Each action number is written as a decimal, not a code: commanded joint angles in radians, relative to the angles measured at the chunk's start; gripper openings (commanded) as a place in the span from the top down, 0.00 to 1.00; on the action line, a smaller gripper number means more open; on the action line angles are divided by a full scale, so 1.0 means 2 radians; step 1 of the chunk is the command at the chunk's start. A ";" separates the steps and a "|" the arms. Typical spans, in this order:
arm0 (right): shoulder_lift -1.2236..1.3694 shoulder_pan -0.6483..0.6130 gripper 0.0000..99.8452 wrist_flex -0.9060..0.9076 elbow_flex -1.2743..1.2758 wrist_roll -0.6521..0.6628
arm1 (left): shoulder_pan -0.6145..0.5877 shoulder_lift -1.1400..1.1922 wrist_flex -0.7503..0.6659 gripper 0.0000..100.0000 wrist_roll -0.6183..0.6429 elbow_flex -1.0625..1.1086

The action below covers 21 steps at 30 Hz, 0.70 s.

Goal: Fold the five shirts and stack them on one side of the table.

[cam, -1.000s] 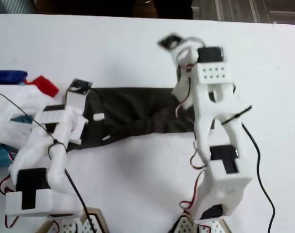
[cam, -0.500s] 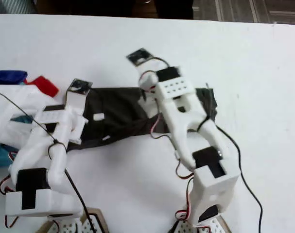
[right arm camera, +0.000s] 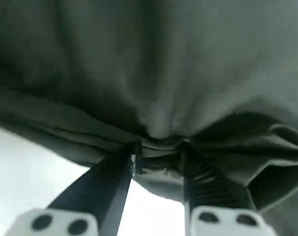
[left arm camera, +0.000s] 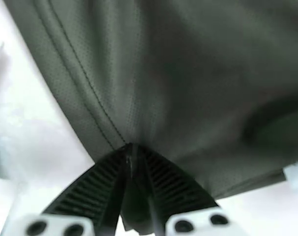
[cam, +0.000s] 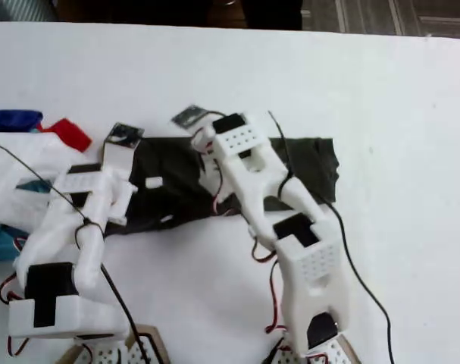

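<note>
A dark green shirt [cam: 314,159] lies across the middle of the white table [cam: 381,91], partly folded over itself. My left gripper [cam: 132,165] is at the shirt's left end, shut on its hem [left arm camera: 130,152], and the fabric [left arm camera: 188,73] stretches away from the fingers. My right gripper [cam: 203,150] hangs over the shirt's middle, shut on a bunched fold [right arm camera: 157,147] of the same shirt [right arm camera: 163,59]. The right arm hides the cloth beneath it.
At the table's left edge lies a pile of other shirts: white [cam: 21,163], blue [cam: 14,119], red [cam: 69,133] and teal [cam: 1,243]. Bare tabletop stretches to the right and toward the back edge.
My right arm has swung left from the shirt's right end to over its middle. The left arm has stayed put.
</note>
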 commanded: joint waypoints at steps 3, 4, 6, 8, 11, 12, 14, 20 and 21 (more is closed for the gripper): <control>-0.003 -0.016 0.87 0.065 -0.044 0.029 | -0.004 -0.006 -0.010 0.97 0.004 0.001; -0.003 -0.016 0.87 0.076 -0.049 0.029 | -0.004 -0.006 -0.010 0.97 0.004 0.001; -0.003 -0.016 0.87 0.094 -0.059 0.029 | -0.004 -0.006 -0.010 0.97 0.004 0.001; -0.003 -0.013 0.87 0.099 -0.077 0.030 | -0.004 -0.006 -0.010 0.97 0.004 0.001; -0.005 -0.011 0.87 0.105 -0.133 0.038 | -0.004 -0.006 -0.010 0.97 0.004 0.001; -0.009 -0.010 0.87 0.109 -0.159 0.036 | -0.004 -0.006 -0.010 0.97 0.004 0.001; -0.017 -0.002 0.87 0.115 -0.203 0.035 | -0.004 -0.006 -0.010 0.97 0.004 0.001; -0.006 0.057 0.87 0.148 -0.195 0.035 | -0.004 -0.006 -0.010 0.97 0.004 0.001; -0.002 0.065 0.88 0.148 -0.181 0.035 | -0.004 -0.006 -0.010 0.97 0.004 0.001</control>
